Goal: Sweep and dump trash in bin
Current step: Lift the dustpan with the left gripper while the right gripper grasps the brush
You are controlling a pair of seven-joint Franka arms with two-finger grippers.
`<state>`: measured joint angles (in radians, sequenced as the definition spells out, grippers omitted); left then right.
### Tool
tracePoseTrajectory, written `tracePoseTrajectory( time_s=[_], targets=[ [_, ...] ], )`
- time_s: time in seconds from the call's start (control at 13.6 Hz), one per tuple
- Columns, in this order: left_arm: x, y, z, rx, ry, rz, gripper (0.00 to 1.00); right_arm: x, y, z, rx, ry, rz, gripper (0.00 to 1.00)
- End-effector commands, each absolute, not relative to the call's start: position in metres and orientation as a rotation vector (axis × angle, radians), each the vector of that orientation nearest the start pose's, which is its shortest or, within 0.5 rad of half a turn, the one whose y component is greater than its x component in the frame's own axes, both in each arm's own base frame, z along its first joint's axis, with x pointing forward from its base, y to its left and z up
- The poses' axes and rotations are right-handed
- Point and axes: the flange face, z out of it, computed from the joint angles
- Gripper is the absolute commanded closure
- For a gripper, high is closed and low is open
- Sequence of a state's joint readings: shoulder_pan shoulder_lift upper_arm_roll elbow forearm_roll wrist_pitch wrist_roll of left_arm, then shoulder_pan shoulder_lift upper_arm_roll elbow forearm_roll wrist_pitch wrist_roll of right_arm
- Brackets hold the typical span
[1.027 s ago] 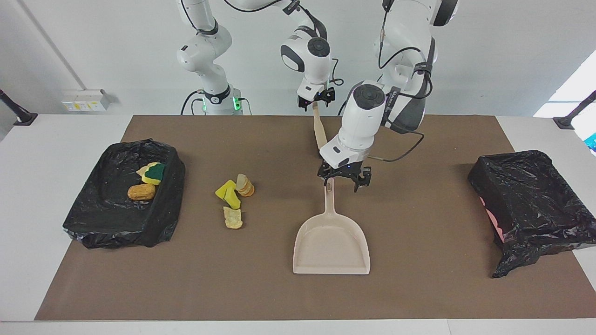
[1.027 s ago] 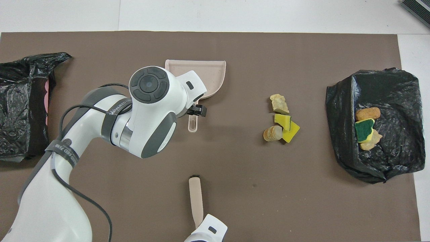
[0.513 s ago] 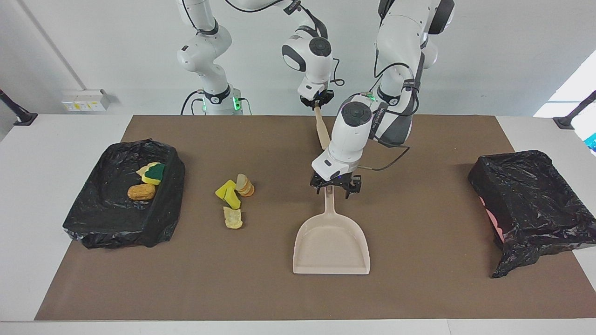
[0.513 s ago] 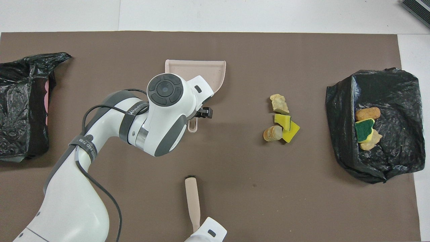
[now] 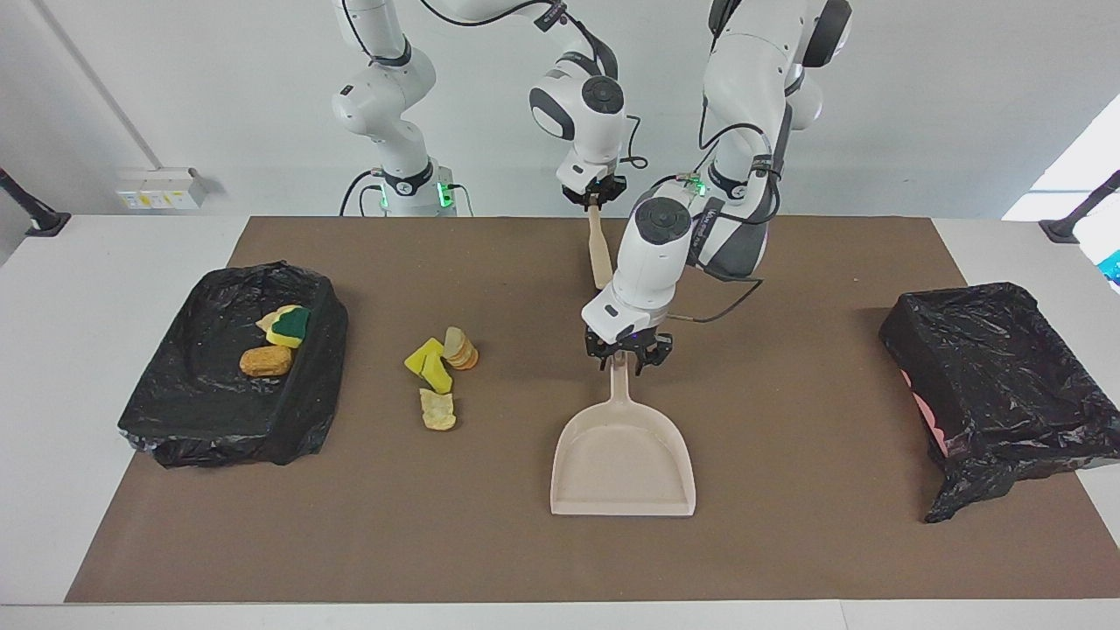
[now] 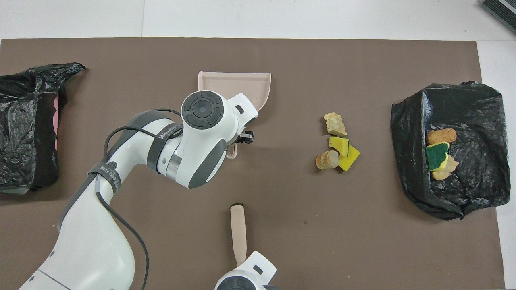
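Loose trash lies on the brown mat: yellow sponge chunks, a tan cracker stack and a bread-like lump. A green-backed sponge and a golden-brown lump lie in the black-lined bin at the right arm's end. My left gripper is low and open, astride the handle of the beige dustpan. My right gripper is shut on the beige brush, held roughly level over the mat; its bristles are mostly hidden.
A second black-lined bin stands at the left arm's end of the table. The dustpan's open mouth faces away from the robots. The brown mat covers most of the table.
My left gripper has come down onto the dustpan handle and shifted a little toward the right arm's end, its fingers narrower. The right gripper has swung the brush slightly. The trash has not moved.
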<state>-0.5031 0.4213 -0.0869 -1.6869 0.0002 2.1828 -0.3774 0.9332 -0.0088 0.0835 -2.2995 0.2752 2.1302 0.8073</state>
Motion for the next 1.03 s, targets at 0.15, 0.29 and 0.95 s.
tracePoseTrajectory(
  time_s=[0.15, 0.29, 0.95],
  targets=[
    [0.557, -0.365, 0.362, -3.178, 0.318, -0.085, 0.73, 0.311, 0.348, 0.396, -3.161, -0.038, 0.426, 1.0],
    [0.561, -0.36, 0.365, -3.177, 0.317, -0.089, 0.98, 0.341, 0.312, 0.4, -3.239, 0.024, 0.396, 1.0],
    [0.564, -0.304, 0.408, -2.806, 1.081, 0.034, 1.0, 0.464, 0.16, 0.395, -3.538, -0.344, 0.313, 1.0]
  ],
)
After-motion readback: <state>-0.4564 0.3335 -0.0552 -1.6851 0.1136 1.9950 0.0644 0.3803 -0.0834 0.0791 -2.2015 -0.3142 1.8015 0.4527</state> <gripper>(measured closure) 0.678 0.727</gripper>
